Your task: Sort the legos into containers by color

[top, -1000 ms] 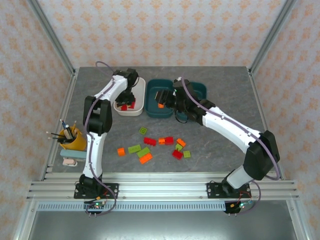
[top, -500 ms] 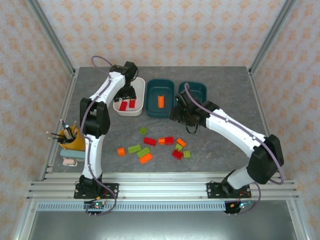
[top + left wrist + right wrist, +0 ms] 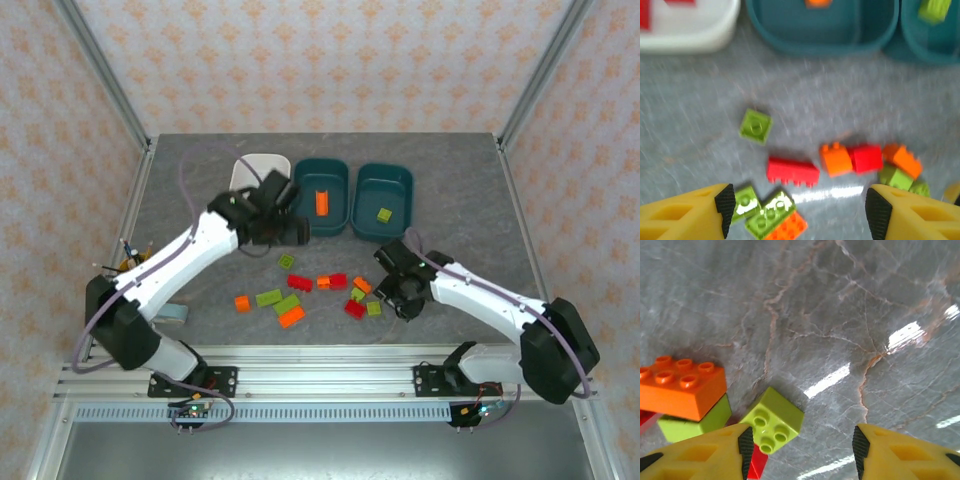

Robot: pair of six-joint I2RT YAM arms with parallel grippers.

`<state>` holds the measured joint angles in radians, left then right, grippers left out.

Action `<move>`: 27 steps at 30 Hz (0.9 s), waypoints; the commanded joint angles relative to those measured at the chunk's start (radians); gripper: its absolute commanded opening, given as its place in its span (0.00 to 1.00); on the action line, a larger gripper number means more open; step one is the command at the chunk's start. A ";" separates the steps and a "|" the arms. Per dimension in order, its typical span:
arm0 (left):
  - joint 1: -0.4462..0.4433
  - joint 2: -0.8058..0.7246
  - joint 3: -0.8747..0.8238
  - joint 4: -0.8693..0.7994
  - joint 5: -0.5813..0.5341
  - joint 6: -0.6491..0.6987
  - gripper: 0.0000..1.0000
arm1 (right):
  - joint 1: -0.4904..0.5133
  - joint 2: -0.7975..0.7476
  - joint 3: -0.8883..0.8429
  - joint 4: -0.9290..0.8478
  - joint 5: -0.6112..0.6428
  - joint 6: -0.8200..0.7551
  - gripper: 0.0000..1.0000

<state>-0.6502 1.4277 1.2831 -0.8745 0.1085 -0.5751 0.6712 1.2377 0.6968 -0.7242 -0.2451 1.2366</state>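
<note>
On the desk (image 3: 470, 200), about a dozen legos (image 3: 298, 282) in red, orange and lime are found loose in a scatter near the middle. Behind them the three containers are set in a row. Red pieces (image 3: 644, 17) are seen in the white tub (image 3: 258, 168). A single orange brick (image 3: 321, 202) is held in the middle teal tub (image 3: 303, 190), and a sorted lime brick (image 3: 383, 215) in the right teal tub (image 3: 385, 185). Sorting is judged to be at an early stage.

The step in hand is judged to be a fresh pick by each arm. The left pincer (image 3: 799, 212) is held wide open and empty above the scatter, with a long red brick (image 3: 792, 171) just ahead of its gap. The right pincer (image 3: 802, 442) is likewise open and empty, set low over the desk. A small lime brick (image 3: 772, 425) lies just beside one of its fingers (image 3: 705, 455), partly inside the gap. Close by, a stacked orange brick (image 3: 680, 385) appears to rest on a lower lime brick (image 3: 690, 427).

For the next move, the right pincer would need to be centred on the small lime brick, lowered, and closed without disturbing the stacked pair. The brick would then be carried to the right teal tub.

The left arm is folded with its elbow out to the left and its forearm stretched diagonally toward the tubs. The right arm is laid low, reaching leftward from an elbow at the near right.
</note>
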 commanded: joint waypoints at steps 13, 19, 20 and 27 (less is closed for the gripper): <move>-0.101 -0.363 -0.285 0.156 0.031 -0.040 0.74 | -0.004 0.087 -0.071 0.205 -0.102 0.431 0.59; -0.101 -0.347 -0.283 0.173 0.036 -0.052 0.74 | 0.004 0.120 -0.075 0.232 -0.140 0.462 0.59; -0.101 -0.345 -0.284 0.174 0.037 -0.050 0.74 | 0.010 0.120 -0.080 0.238 -0.140 0.472 0.59; -0.101 -0.331 -0.281 0.183 0.045 -0.040 0.74 | 0.016 0.148 -0.088 0.301 -0.131 0.515 0.50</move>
<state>-0.7475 1.0912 1.0008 -0.7189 0.1577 -0.6098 0.6739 1.3518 0.6247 -0.5072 -0.3687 1.7103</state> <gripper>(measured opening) 0.739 0.514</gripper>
